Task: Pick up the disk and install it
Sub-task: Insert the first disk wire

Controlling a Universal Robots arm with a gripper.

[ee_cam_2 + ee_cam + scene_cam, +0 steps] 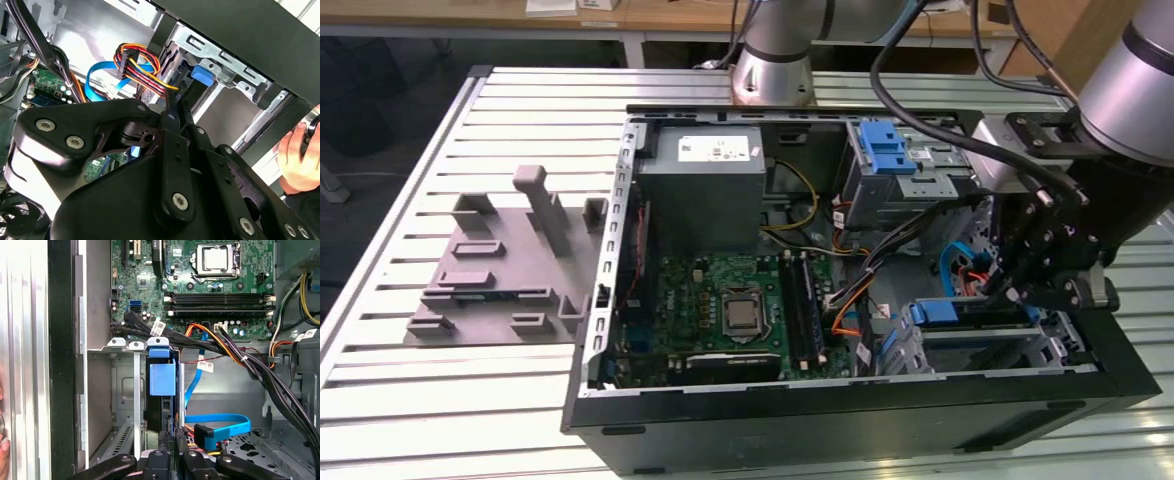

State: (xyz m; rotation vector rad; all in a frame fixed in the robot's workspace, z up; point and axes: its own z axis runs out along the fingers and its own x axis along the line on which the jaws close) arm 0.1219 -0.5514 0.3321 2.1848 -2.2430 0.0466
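Note:
The disk [159, 412] stands edge-on in the metal drive bay [117, 390] at the front corner of the open computer case [854, 425], its blue bracket [162, 379] pointing toward the motherboard. In the exterior view the bracket [958, 312] lies in the bay on that view's right. My gripper [173, 440] is at the disk's outer end, fingers [164, 442] close together and pinching its edge. In the second wrist view the gripper [176, 102] reaches toward the blue bracket [202, 75] in the bay.
Bundled cables [235, 357] and a blue flat cable [220, 422] run close beside the bay. The motherboard [720, 300], grey power box [707, 180] and a blue latch [887, 150] fill the case. A grey fixture [494, 270] lies on the table. A hand [295, 160] is outside the case.

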